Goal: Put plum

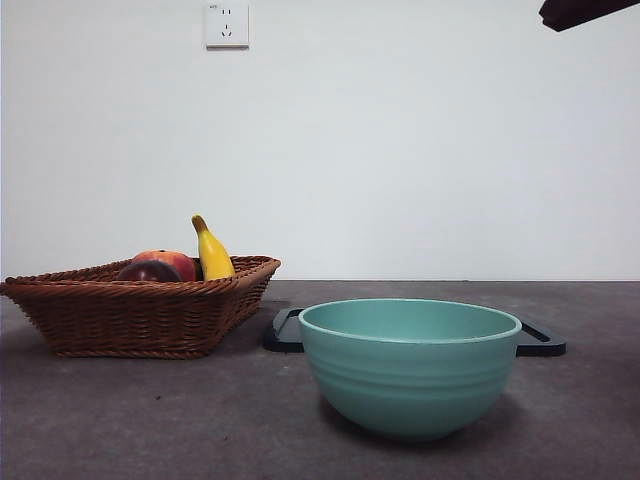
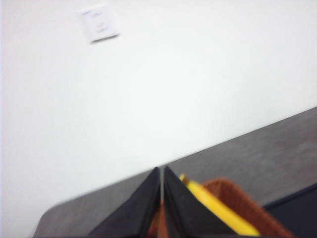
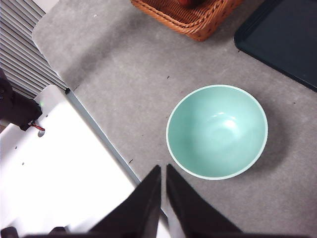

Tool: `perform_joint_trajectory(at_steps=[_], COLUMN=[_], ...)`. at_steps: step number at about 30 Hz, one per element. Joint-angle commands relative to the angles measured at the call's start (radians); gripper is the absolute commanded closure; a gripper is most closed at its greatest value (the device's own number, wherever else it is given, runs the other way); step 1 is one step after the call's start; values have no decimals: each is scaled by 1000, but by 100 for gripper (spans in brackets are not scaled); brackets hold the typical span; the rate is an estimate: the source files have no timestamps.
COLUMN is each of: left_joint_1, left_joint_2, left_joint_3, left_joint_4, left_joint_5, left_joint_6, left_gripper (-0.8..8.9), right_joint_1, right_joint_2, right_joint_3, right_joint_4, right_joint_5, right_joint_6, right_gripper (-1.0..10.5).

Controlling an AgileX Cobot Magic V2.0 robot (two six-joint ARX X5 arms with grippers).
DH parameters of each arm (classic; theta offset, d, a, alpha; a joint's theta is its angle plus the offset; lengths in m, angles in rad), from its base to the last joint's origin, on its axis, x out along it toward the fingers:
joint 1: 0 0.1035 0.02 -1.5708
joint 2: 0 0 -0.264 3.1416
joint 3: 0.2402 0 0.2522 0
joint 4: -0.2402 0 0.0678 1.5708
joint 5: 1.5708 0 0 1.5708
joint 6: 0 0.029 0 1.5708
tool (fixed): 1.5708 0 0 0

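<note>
The plum (image 1: 146, 272), dark maroon, lies in the wicker basket (image 1: 140, 315) at the left, in front of a red-orange fruit (image 1: 172, 261) and a yellow banana (image 1: 213, 253). My left gripper (image 2: 162, 169) is shut and holds nothing; beyond its jaws I see the banana (image 2: 218, 210) and the basket's rim (image 2: 237, 197). The plum is hidden in that view. My right gripper (image 3: 163, 167) is shut and empty, high above the table beside the teal bowl (image 3: 216, 131). Only a dark arm tip (image 1: 585, 12) shows in the front view, at the top right corner.
An empty teal bowl (image 1: 410, 365) stands in front at the centre-right. A black tray (image 1: 283, 331) lies flat behind it, next to the basket. A wall socket (image 1: 227, 25) is on the white wall. The table's edge and a white base (image 3: 59, 168) show below the right gripper.
</note>
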Motion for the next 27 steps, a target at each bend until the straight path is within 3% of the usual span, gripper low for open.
perform_joint_trajectory(at_steps=[1,5,12,27], left_joint_1=[16,36,47,47], left_joint_2=[-58,-146,-266,-378], left_joint_3=[-82,-212,-394,-572], left_joint_4=[16,31,33,9], left_joint_5=[-55,-119,-136,-158], left_joint_6=[-24,-56,-103,-124], left_gripper=[805,805,805,805], right_joint_1=[5,5,5,5], right_joint_2=[7,7,7,7], right_joint_3=[16,16,16,16], right_joint_4=[10,10,10,10], right_joint_5=[-3,-3,-3,-3], right_joint_6=[-13,-13,-13,-13], right_gripper=[941,941,941,941])
